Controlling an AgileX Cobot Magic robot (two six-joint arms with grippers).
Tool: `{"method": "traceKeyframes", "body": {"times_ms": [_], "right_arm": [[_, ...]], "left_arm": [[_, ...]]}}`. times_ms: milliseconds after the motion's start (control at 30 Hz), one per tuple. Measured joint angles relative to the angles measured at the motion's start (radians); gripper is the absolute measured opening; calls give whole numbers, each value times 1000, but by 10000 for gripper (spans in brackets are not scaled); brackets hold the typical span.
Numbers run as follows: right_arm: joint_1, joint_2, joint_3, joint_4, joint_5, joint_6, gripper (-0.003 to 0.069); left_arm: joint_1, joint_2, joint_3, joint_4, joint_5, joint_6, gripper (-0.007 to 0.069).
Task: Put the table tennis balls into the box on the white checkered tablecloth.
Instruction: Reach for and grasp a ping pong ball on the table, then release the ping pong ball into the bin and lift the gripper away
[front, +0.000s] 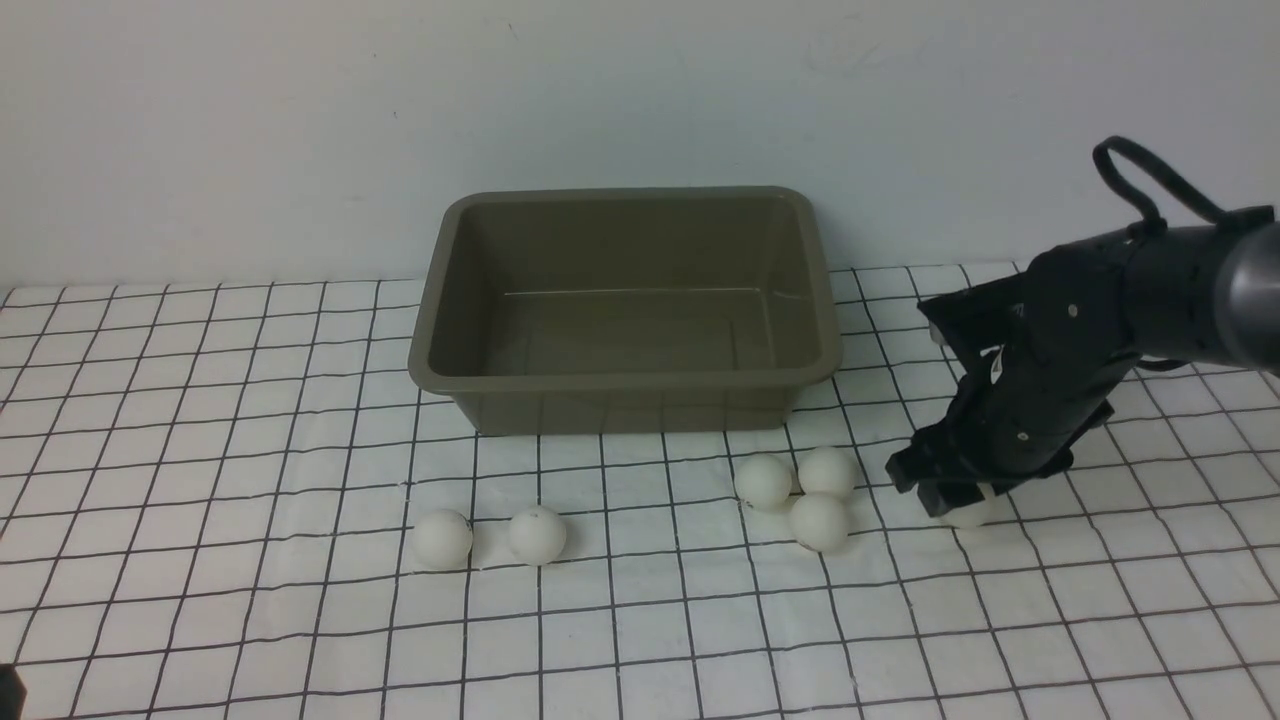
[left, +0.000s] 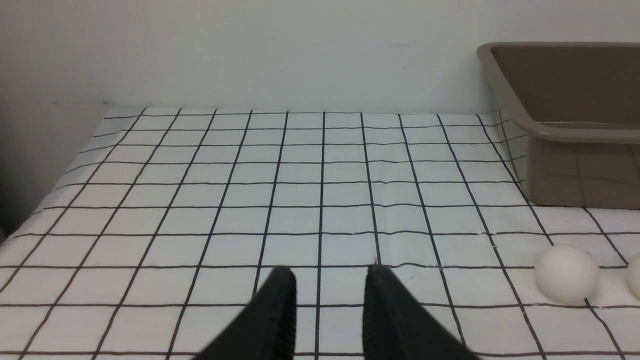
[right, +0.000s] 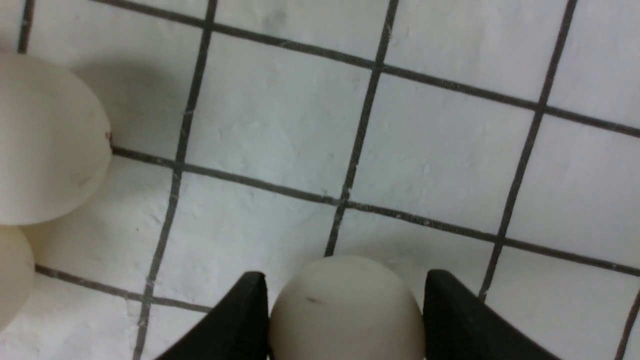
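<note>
Matte white table tennis ball (right: 345, 310) on the wrinkled white checkered tablecloth (front: 200, 400), toward its right edge, pinched between the right gripper's (right: 345, 274) tapered black fingers. Five more table tennis balls (front: 819, 521) lie before the rounded olive plastic box (front: 620, 380) at the far edge. Left gripper (left: 329, 270) parted, empty.

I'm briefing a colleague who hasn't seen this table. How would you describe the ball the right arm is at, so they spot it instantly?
Find the olive-brown box at the back of the checkered tablecloth. Right of a cluster of three balls before its right corner lies a lone ball. Only it sits between the black fingers of the right gripper.
</note>
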Motion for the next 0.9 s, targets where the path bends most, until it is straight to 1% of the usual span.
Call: {"method": "traceKeyframes", "body": {"times_ms": [67, 267, 333, 367, 500, 567, 667, 733, 833, 900], "right_arm": [[0, 0, -2, -14, 4, 0, 361], [0, 0, -86, -34, 118, 0, 361], [0, 0, -161, -34, 187, 0, 361], [0, 0, -170, -34, 195, 0, 361], [7, 0, -399, -12, 334, -9, 361], [28, 6, -529, 18, 360, -31, 361], [63, 32, -640, 45, 362, -46, 361], [80, 47, -674, 50, 364, -49, 361], [140, 154, -810, 64, 379, -63, 361], [157, 213, -850, 67, 382, -67, 361]], "left_arm": [[0, 0, 0, 0, 0, 0, 174], [0, 0, 0, 0, 0, 0, 174], [0, 0, 0, 0, 0, 0, 174], [0, 0, 0, 0, 0, 0, 174], [0, 0, 0, 0, 0, 0, 174], [0, 0, 0, 0, 0, 0, 174], [0, 0, 0, 0, 0, 0, 174], [0, 0, 0, 0, 0, 0, 174], [0, 0, 0, 0, 0, 0, 174], [0, 0, 0, 0, 1, 0, 174]]}}
